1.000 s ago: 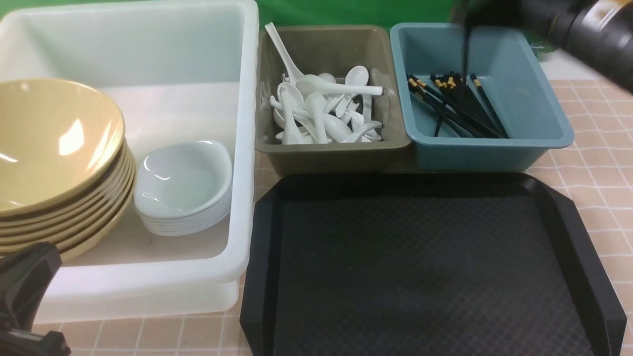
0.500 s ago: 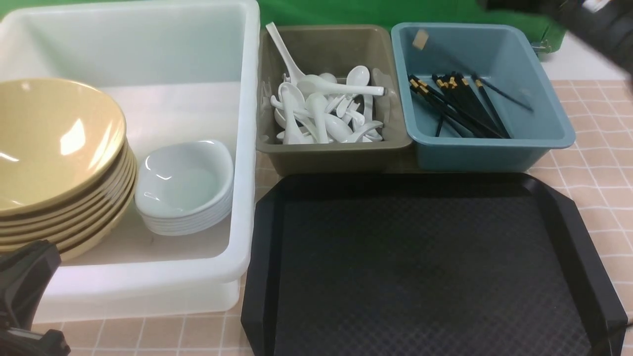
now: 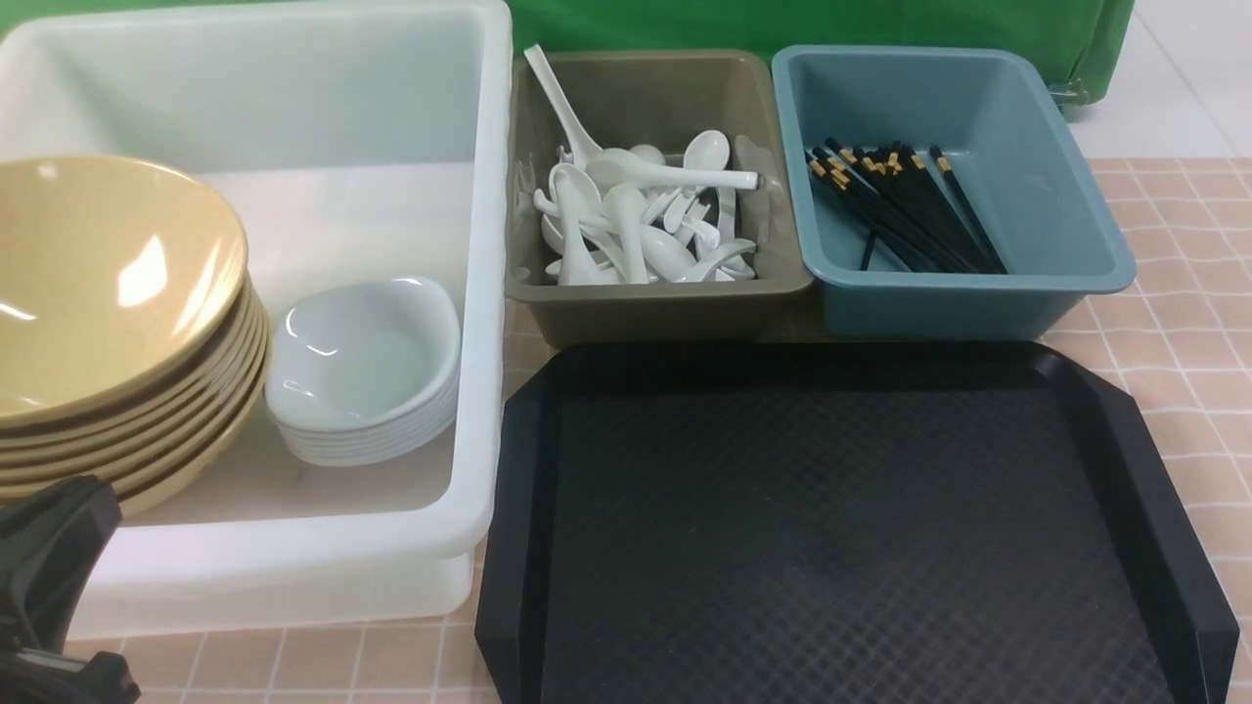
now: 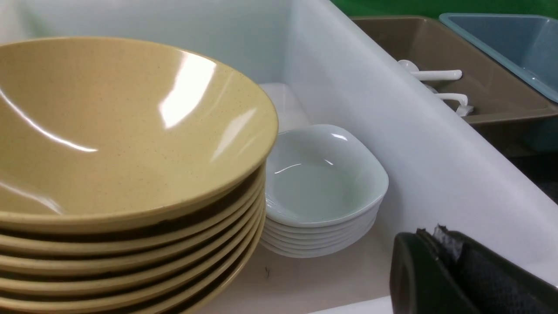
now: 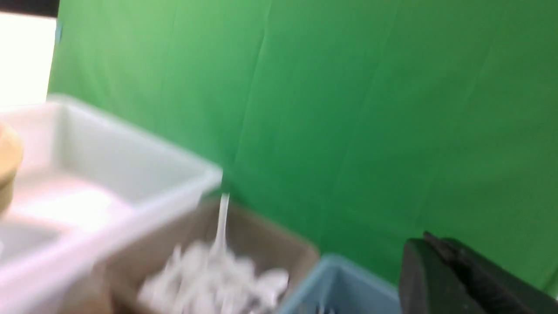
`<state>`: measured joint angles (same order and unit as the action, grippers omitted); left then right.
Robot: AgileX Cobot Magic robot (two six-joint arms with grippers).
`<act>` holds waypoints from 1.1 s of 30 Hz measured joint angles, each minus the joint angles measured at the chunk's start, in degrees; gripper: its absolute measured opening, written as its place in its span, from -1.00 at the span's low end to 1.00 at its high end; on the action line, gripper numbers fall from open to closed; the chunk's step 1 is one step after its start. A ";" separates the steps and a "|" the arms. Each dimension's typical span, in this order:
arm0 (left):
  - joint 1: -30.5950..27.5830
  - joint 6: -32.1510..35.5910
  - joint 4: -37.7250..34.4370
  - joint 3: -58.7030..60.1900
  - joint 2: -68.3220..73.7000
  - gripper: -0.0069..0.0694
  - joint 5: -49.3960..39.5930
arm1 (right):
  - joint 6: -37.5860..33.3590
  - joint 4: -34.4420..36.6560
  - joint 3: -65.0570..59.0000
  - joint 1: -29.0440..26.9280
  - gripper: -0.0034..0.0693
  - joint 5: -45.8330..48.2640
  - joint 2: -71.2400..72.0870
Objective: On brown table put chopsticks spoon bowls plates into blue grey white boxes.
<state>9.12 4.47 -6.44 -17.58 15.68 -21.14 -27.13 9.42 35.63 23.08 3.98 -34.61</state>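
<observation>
I find no readable text, label, brand, number or sign anywhere: none on the bins, the dishes, the tray or the backdrop, and the right wrist view is too blurred to read.

A staged test setup, not a working kitchen: a plain green cloth backdrop point(image 3: 782, 24) hangs straight behind the teal-blue plastic bin point(image 3: 1066, 166). That bin sits on a pinkish-tan counter with thin white grid lines point(image 3: 1184, 293). An olive-grey plastic bin point(image 3: 665, 298) stands just beside the blue one, a large translucent white plastic tub point(image 3: 484, 293) beyond that, and a black textured plastic tray with cut corners point(image 3: 841, 518) in front.
</observation>
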 joint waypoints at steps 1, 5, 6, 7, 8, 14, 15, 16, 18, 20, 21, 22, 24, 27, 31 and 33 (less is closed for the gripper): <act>0.00 0.00 0.00 0.00 0.00 -0.81 0.00 | -0.06 0.04 -0.82 0.00 -0.81 -0.18 0.55; 0.00 0.00 0.00 0.00 0.00 -0.81 0.00 | -0.13 -0.01 -15.70 0.00 -0.80 -2.17 10.26; 0.00 0.00 0.00 0.00 0.00 -0.81 0.00 | -0.13 -0.01 -21.00 0.00 -0.80 -2.26 13.12; 0.00 0.00 0.00 0.00 0.00 -0.81 0.00 | -0.13 -0.01 -21.56 0.00 -0.80 -2.32 13.39; 0.00 0.00 0.00 0.00 0.00 -0.81 0.00 | -0.13 -0.01 -25.82 0.00 -0.80 -2.40 15.26; 0.00 0.00 0.00 0.00 0.00 -0.81 0.00 | 7.62 0.10 -36.66 -1.41 -0.80 -7.19 17.19; 0.00 0.00 0.00 0.00 0.00 -0.81 0.00 | 9.66 0.35 -37.11 -2.14 -0.80 -8.21 17.19; 0.00 0.00 0.00 0.00 0.00 -0.81 0.05 | 11.56 0.69 -37.18 -3.08 -0.80 -9.28 17.23; 0.00 0.00 0.00 0.00 0.00 -0.81 0.00 | 11.64 1.40 -37.23 -6.22 -0.80 -11.82 17.42; 0.00 0.00 0.00 0.00 -0.04 -0.81 0.07 | 10.32 1.56 -37.23 -9.79 -0.80 -13.79 18.66; 0.00 0.00 0.00 0.00 -0.04 -0.81 0.01 | 10.21 1.56 -37.23 -9.79 -0.80 -13.96 18.66; 0.00 0.00 0.00 0.00 -0.04 -0.81 0.00 | 9.74 1.56 -37.23 -11.67 -0.80 -14.50 19.61; 0.00 0.00 0.00 0.00 -0.04 -0.81 0.00 | 9.05 0.37 -37.24 -16.88 -0.79 -14.71 23.42; 0.00 0.00 0.00 0.00 -0.04 -0.81 0.00 | 9.06 -2.08 -37.24 -22.03 -0.79 -12.13 28.80; 0.00 0.00 0.00 0.00 -0.04 -0.81 0.00 | 9.34 -3.03 -37.24 -25.72 -0.78 -4.48 34.58; 0.00 0.00 0.00 0.00 -0.04 -0.81 0.00 | 10.86 -4.47 -37.24 -26.20 -0.78 -0.30 35.06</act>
<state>9.12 4.47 -6.44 -17.58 15.63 -21.14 -16.27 4.95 -1.61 -3.12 3.69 0.45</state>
